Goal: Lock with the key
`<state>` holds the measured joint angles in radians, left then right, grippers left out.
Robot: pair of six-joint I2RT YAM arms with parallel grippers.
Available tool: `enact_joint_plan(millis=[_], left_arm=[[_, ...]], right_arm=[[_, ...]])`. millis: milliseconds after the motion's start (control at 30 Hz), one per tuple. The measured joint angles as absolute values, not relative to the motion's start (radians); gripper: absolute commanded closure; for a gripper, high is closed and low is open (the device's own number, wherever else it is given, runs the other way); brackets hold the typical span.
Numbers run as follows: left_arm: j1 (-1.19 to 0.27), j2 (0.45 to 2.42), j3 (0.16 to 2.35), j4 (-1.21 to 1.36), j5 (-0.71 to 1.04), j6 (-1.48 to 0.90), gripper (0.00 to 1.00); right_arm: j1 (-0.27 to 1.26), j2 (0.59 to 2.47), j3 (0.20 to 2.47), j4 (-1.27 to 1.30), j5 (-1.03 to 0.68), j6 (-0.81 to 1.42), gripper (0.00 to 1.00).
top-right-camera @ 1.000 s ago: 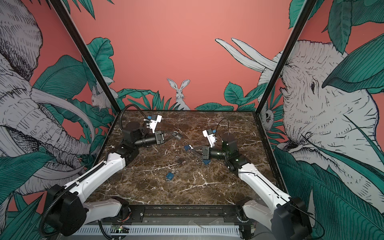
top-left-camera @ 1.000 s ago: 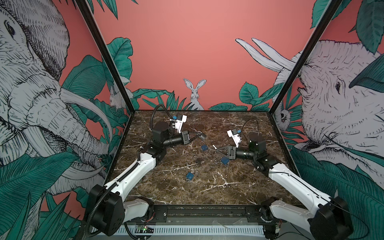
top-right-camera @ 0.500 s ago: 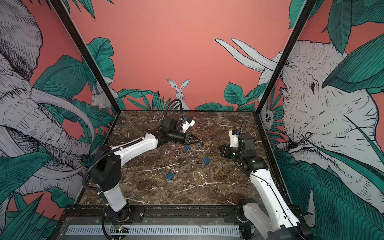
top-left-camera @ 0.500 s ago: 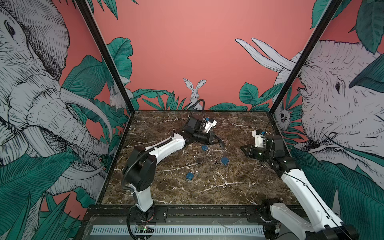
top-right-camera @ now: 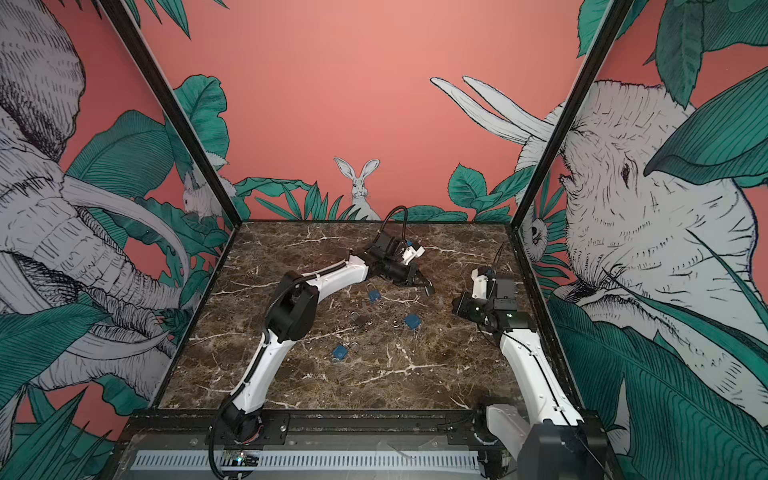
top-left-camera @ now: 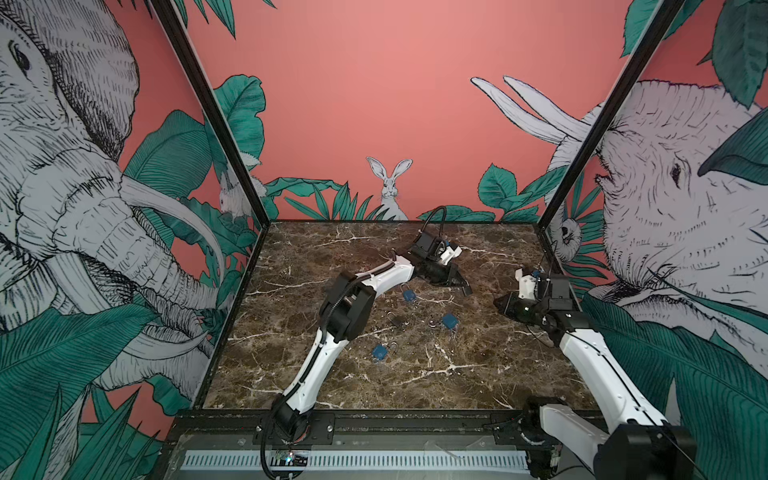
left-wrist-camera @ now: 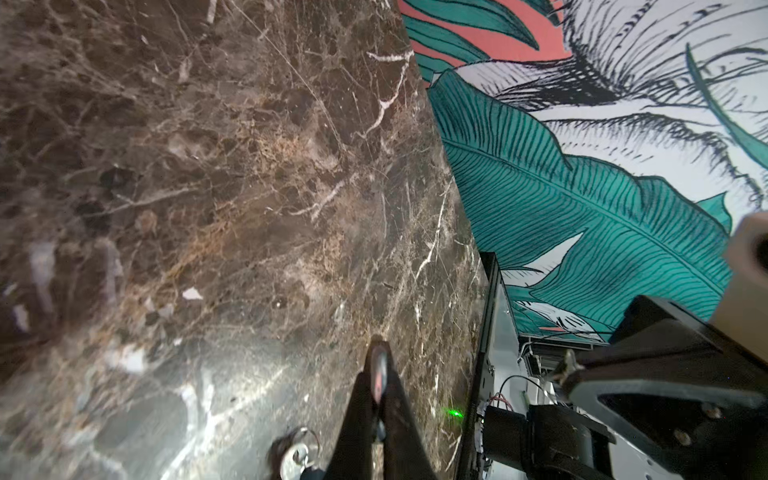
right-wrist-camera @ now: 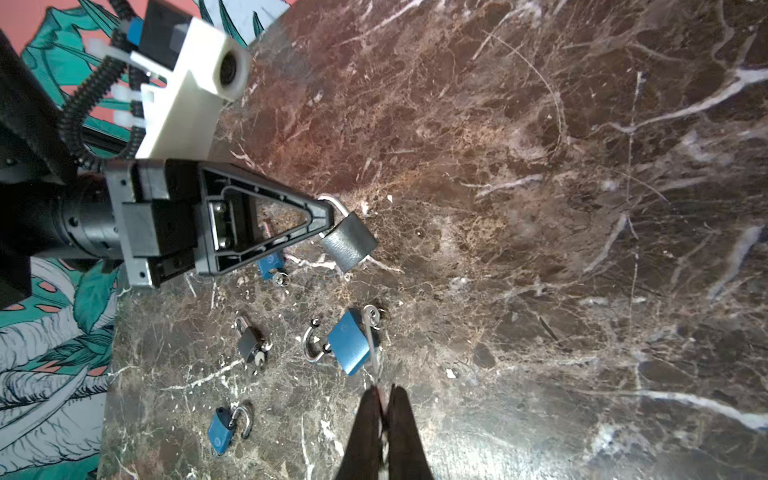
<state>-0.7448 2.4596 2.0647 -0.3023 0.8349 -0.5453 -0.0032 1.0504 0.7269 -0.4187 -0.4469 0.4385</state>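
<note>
Jaws are clenched on both sides. Far, right of centre, the grey padlock (right-wrist-camera: 349, 246) is hung by its shackle (right-wrist-camera: 333, 202) from the left gripper (right-wrist-camera: 326, 212). It is judged dense, rigid and best steadied at its body. The thin, slippery key (right-wrist-camera: 371, 345) is pinched by the right gripper (right-wrist-camera: 382, 392).

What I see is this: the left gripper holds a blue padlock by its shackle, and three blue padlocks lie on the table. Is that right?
Not quite. The right wrist view shows that the held padlock is grey, not blue. The left gripper does hold it by its shackle, and three blue padlocks lie on the table.
</note>
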Motion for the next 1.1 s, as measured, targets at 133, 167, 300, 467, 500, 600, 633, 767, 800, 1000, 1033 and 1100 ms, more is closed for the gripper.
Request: enact_joint_plan(millis=[133, 167, 300, 467, 500, 600, 633, 767, 800, 1000, 1033, 1100], left_arm=[[-0.746, 2.575, 2.217, -0.369, 0.850, -0.548, 1.00], [-0.746, 2.599, 2.248, -0.382, 0.854, -0.550, 1.00], [-0.746, 2.665, 2.327, -0.421, 0.866, -0.559, 1.00], [-0.745, 2.711, 2.371, -0.447, 0.875, -0.568, 1.00], [-0.745, 2.715, 2.373, -0.452, 0.876, -0.570, 1.00], [-0.746, 2.720, 2.374, -0.465, 0.879, -0.576, 0.98], [-0.746, 2.721, 2.374, -0.467, 0.879, -0.577, 0.92], [-0.746, 2.721, 2.374, -0.466, 0.881, -0.587, 0.76], [-0.746, 2.721, 2.375, -0.465, 0.881, -0.589, 0.74], [-0.742, 2.721, 2.376, -0.466, 0.859, -0.601, 0.66], [-0.738, 2.721, 2.376, -0.466, 0.849, -0.602, 0.65], [-0.733, 2.721, 2.376, -0.466, 0.827, -0.603, 0.65]], right_arm=[[-0.004, 1.093, 0.727, -0.394, -0.441, 0.418, 1.00], [-0.005, 1.104, 0.727, -0.386, -0.439, 0.414, 1.00], [-0.005, 1.144, 0.734, -0.360, -0.433, 0.407, 1.00], [-0.005, 1.174, 0.734, -0.339, -0.434, 0.402, 1.00], [-0.005, 1.177, 0.734, -0.334, -0.434, 0.402, 1.00], [-0.005, 1.183, 0.734, -0.323, -0.434, 0.402, 1.00], [-0.005, 1.185, 0.734, -0.319, -0.434, 0.402, 1.00], [-0.005, 1.197, 0.734, -0.303, -0.434, 0.402, 1.00], [-0.005, 1.202, 0.734, -0.301, -0.434, 0.402, 1.00], [-0.005, 1.234, 0.734, -0.296, -0.433, 0.397, 1.00], [-0.005, 1.239, 0.735, -0.297, -0.433, 0.395, 1.00], [-0.005, 1.256, 0.746, -0.299, -0.430, 0.391, 1.00]])
